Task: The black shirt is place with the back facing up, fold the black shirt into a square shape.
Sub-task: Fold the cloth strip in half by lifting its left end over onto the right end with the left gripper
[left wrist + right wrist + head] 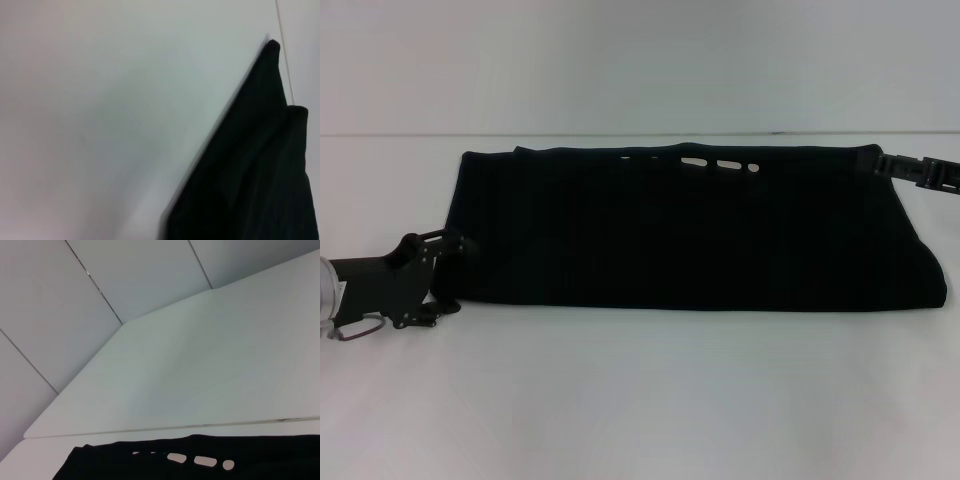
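- the black shirt (690, 230) lies across the middle of the white surface (640, 400) as a long flat band, already folded along its length, far edge close to the surface's back edge.
- small white printed marks show along that far edge near the middle.
- the left tool (445, 250) sits low at the band's left end, touching the near corner there; i'd say it's placed to take that end for a fold across toward the other side.
- its fingers are spread, not nipped on cloth.
- the right tool (915, 170) is at the far right corner, its black body just past the shirt's edge; i cannot tell how its fingers stand, black on black.
- one tool at each end makes sense: the band is too long, and shortening it end to end is what would get a square.
- from the left wrist view, the shirt's edge (250, 165) runs clean against bare surface.
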{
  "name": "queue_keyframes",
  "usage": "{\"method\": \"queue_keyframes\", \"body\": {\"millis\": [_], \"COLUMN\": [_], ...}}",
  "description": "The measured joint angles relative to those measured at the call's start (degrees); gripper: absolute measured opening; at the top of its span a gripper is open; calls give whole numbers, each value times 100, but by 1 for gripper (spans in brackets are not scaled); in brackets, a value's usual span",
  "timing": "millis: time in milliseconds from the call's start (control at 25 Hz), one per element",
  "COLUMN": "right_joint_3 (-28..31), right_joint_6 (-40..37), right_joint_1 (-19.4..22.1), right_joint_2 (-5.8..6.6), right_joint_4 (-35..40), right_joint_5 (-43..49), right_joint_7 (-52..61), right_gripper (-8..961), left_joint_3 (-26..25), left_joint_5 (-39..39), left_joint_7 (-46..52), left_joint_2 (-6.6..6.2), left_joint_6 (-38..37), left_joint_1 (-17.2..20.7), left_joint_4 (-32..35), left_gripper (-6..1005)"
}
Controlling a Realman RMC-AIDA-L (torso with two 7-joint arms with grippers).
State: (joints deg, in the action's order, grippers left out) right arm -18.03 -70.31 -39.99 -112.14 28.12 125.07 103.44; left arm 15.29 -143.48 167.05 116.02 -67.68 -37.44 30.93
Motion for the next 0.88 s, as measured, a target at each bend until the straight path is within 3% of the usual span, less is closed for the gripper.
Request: {"method": "queue_keyframes", "body": {"millis": [880], "right_joint_3": [20], "right_joint_6": [0], "right_joint_1": [-9], "right_joint_2": [0], "right_joint_4": [0], "right_joint_5": [0], "right_joint_7": [9], "right_gripper": [927], "left_joint_3": [32], "left_joint_5": [101], "left_joint_7": [-178], "left_joint_2": [-26], "left_joint_6": [143], "left_joint_1": [-76], "left_joint_4": [0], "left_gripper": [852]}}
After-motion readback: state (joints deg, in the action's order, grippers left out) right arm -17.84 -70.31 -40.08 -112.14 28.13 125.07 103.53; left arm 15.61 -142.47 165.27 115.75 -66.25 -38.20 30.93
